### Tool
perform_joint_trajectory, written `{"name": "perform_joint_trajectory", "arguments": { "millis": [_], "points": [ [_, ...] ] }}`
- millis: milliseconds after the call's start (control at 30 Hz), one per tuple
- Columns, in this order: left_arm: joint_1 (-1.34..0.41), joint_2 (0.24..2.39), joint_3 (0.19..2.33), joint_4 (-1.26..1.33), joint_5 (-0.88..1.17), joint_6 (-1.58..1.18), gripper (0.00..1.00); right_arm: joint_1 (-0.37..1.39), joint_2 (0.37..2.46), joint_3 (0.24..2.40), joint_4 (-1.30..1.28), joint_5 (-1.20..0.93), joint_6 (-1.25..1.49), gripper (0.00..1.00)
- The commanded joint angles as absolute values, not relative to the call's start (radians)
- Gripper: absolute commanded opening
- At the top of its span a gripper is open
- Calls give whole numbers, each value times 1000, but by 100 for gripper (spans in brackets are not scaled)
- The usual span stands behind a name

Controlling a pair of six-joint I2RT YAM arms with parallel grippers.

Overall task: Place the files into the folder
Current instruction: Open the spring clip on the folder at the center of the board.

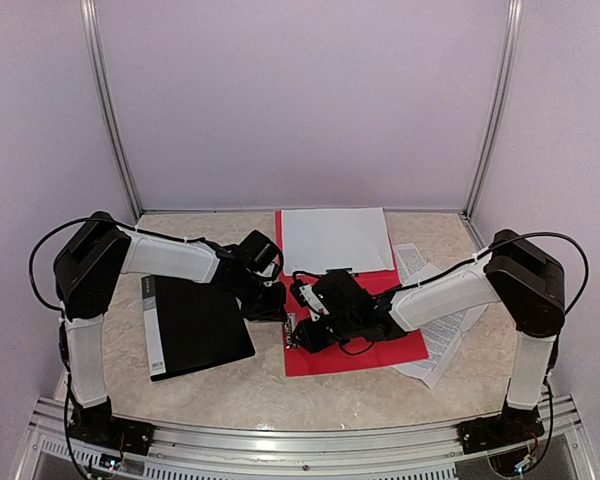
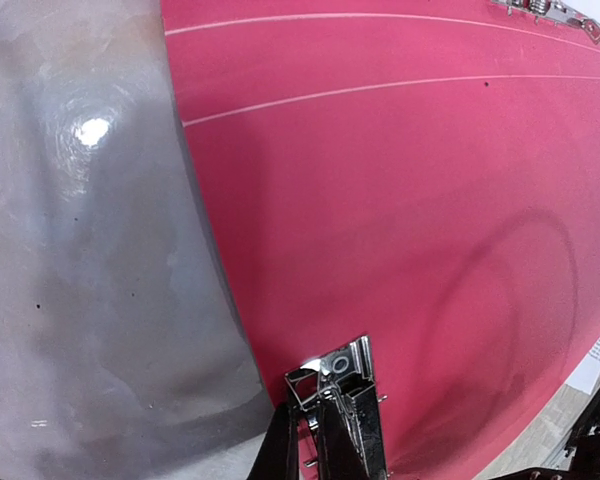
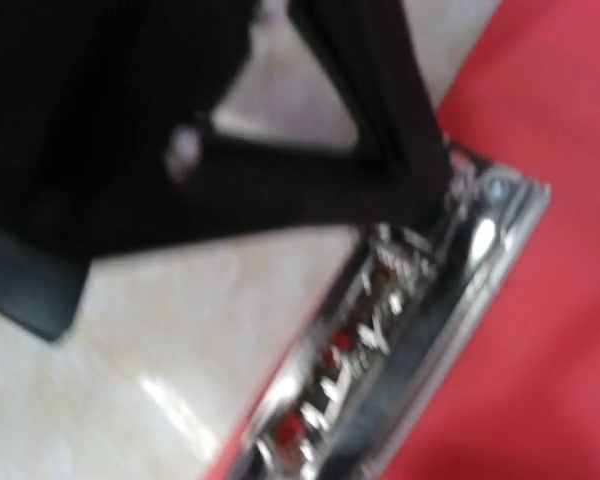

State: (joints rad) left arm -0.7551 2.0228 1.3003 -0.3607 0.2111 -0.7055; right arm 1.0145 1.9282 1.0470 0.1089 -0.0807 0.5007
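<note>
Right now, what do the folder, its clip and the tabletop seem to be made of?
Folder: red card or thin plastic, matte, with scored crease lines. Clip: chromed metal, with mirror-like glints. Tabletop: glossy marble-look surface showing a lamp reflection; real stone or laminate unclear.

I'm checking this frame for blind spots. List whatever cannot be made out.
- Top view: the right end effector hides its own tips.
- Right wrist view: metal clamp blurred; whether the jaws stand open is unreadable.
- Top view: printed sheets partly under the right arm; text too small.
- Left wrist view: red folder cut off at top and right edges.
</note>
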Motion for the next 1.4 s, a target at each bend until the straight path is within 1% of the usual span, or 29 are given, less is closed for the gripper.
{"name": "perform_joint_trajectory", "arguments": {
  "millis": [0, 167, 333, 533, 700, 933, 1167, 1367],
  "points": [
    [-764, 2040, 1267, -362, 203, -722, 0, 1022, 1928, 1016, 220, -79, 619, 18],
    [-764, 2031, 1255, -349, 201, -727, 0, 1021, 1921, 974, 306, -112, 711, 20],
    [-765, 2031, 1250, -345, 206, -725, 0, 1023, 1936, 977, 302, -133, 755, 23],
    [-765, 2023, 1242, -339, 201, -723, 0, 1025, 1950, 981, 296, -147, 764, 23],
    [-765, 2023, 1241, -335, 202, -721, 0, 1025, 1973, 979, 294, -158, 770, 20],
    [-765, 2024, 1234, -331, 206, -721, 0, 1025, 2008, 983, 306, -166, 772, 19],
    [-765, 2023, 1223, -322, 205, -722, 0, 1025, 2004, 971, 309, -155, 781, 13],
    [-769, 2025, 1209, -312, 211, -722, 0, 1025, 2023, 987, 284, -149, 782, 6]
  ]
}}
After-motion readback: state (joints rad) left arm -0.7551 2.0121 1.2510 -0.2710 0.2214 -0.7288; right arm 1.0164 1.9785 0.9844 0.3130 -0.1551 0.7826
